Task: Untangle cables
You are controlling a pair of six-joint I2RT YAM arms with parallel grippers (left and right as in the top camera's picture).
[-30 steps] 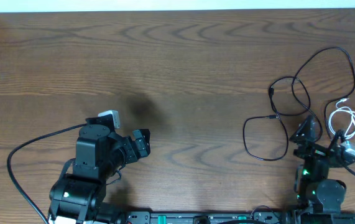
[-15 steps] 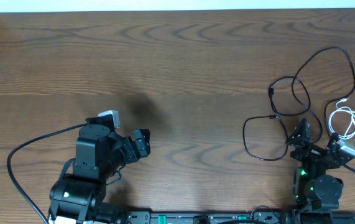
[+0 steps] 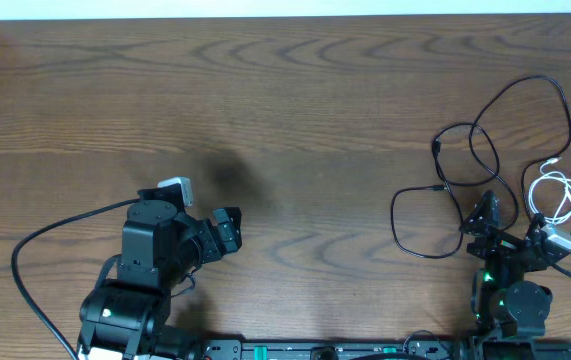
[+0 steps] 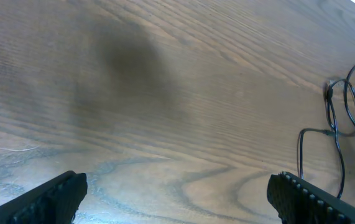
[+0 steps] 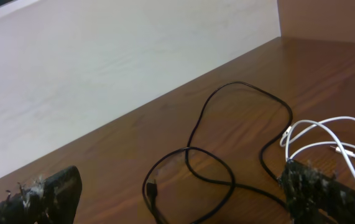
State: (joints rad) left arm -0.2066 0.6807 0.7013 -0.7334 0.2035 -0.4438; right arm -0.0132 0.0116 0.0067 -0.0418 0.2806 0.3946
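- The right tool (image 3: 513, 228), jaws standing wide and gripping nothing, is sitting slightly lower than a second ago.
- The black loops are still crossing one another near the right edge of the brown wooden surface (image 3: 295, 120). The short white coiled cable (image 3: 553, 195) is lying just beside them, so untangling is judged not yet begun.
- The left tool (image 3: 230, 228), equally wide and empty, is idling well apart.
- No containers are showing.
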